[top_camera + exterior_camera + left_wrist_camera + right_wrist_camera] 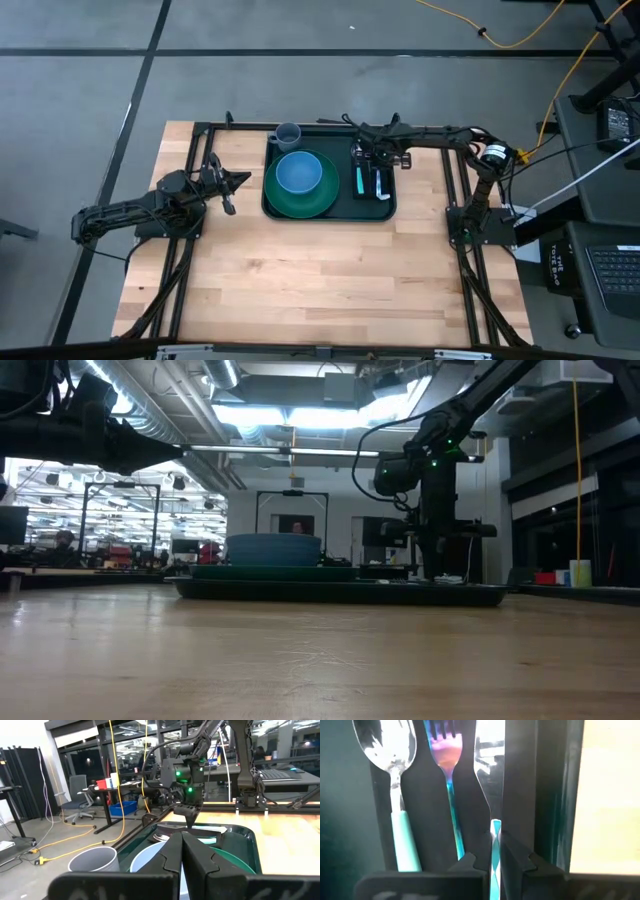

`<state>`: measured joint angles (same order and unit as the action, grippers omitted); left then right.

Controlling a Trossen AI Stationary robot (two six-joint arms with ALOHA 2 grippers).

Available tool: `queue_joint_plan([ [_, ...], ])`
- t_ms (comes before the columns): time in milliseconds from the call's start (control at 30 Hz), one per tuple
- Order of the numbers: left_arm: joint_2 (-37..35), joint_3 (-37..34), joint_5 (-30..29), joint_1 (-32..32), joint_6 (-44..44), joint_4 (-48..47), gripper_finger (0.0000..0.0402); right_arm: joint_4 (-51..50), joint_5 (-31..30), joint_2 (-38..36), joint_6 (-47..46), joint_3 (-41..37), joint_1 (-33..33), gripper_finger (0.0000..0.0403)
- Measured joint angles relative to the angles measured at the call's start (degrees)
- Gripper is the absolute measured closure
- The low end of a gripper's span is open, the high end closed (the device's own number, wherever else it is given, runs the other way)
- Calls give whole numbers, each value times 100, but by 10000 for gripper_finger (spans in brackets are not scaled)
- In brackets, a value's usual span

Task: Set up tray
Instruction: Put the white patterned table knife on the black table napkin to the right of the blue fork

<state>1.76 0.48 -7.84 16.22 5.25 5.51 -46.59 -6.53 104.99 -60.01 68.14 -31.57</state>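
Note:
The dark green tray (340, 140) lies in the middle of the table's far half. It carries a round green plate (300, 203) with a blue bowl (298, 172) on it and a grey cup (288, 133) at its far left corner. On its right side a flat black rectangle (430, 795) bears a teal-handled spoon (400, 835), a fork (447, 765) and a knife (490, 770). My right gripper (378, 165) hangs over this cutlery, shut on the knife. My left gripper (243, 181) waits shut, left of the tray. My right gripper (496, 862) pinches the knife's teal-and-white striped handle (495, 837), just behind the blade, between its two fingers (475, 862). It comes from above, pointing down, with the fingers across the handle. Whether the knife rests on the black rectangle or is lifted, I cannot tell.
The tray's raised rim (250, 840) stands between my left gripper (182, 840) and the bowl (150, 860); the cup (95, 860) is beside it. Bare wood fills the table's near half (320, 280). Black frame rails (455, 180) run along both sides.

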Motion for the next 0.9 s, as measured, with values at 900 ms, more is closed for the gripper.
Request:
queue_joint_plan([
  [900,0,1,0,1,-1,-1,397,50,-139,48,181,-2,-2,335],
])
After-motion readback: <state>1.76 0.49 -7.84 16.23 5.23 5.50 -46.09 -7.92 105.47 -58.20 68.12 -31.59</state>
